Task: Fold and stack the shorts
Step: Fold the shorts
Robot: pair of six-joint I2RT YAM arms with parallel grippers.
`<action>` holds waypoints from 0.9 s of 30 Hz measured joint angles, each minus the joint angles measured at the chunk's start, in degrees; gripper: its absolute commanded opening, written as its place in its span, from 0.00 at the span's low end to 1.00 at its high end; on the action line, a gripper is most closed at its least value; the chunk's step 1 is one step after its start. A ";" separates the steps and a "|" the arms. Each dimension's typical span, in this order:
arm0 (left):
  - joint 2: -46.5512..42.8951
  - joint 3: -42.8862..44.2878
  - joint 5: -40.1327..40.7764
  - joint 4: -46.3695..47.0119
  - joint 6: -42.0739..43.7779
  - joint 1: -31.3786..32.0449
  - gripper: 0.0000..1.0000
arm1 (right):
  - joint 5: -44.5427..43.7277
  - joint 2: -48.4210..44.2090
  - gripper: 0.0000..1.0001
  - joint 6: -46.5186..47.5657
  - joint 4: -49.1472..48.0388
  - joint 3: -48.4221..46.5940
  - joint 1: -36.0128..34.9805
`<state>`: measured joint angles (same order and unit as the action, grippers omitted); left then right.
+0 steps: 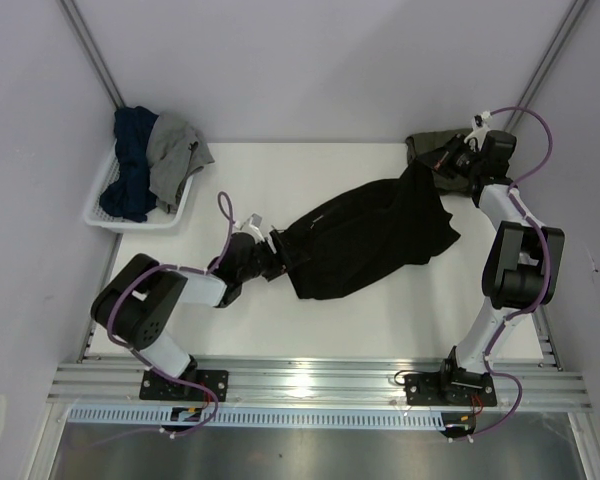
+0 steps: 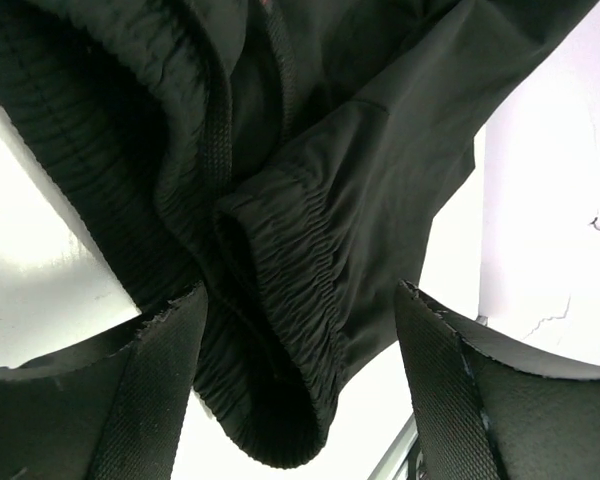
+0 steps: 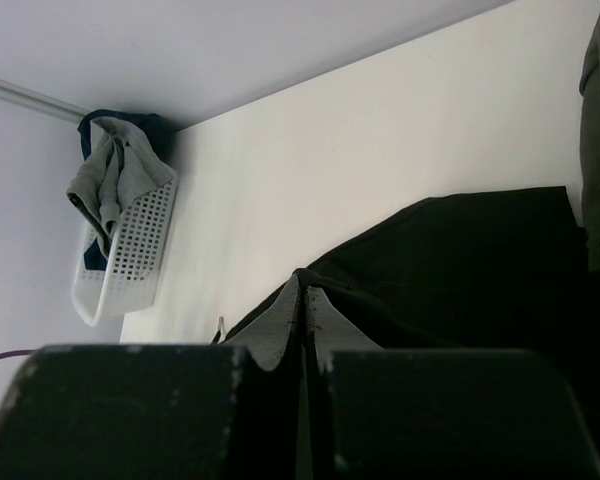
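The black shorts lie stretched slantwise across the middle of the table, from near left to far right. My left gripper is open at their near-left end. In the left wrist view the gathered elastic waistband hangs between the spread fingers of the left gripper, unpinched. My right gripper is shut on the far-right edge of the black shorts, a fold of cloth pinched at the tips of the right gripper. The olive-green shorts lie folded at the back right corner.
A white perforated basket with dark blue and grey clothes stands at the back left; the right wrist view shows the basket too. Walls close in on three sides. A metal rail runs along the near edge.
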<state>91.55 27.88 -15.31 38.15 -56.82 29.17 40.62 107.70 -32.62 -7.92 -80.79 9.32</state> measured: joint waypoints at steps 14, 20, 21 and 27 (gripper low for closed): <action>5.01 0.87 -0.35 6.10 -5.09 1.86 0.49 | 0.02 0.59 0.00 -0.35 -0.17 -0.33 -0.17; 5.01 0.87 -0.31 7.87 -5.77 1.86 0.33 | 0.31 0.63 0.00 -0.37 -0.17 -0.33 -0.26; 5.01 0.87 -0.28 8.09 -5.84 1.86 0.33 | 0.35 0.63 0.00 -0.37 -0.20 -0.33 -0.26; 7.30 1.97 0.55 9.40 -6.12 2.21 0.52 | 0.42 0.74 0.00 -0.42 -0.63 -0.35 -0.26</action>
<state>98.85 29.85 -14.76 47.55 -62.94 31.38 41.04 108.44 -33.04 -8.56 -81.14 9.06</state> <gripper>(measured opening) 0.513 0.003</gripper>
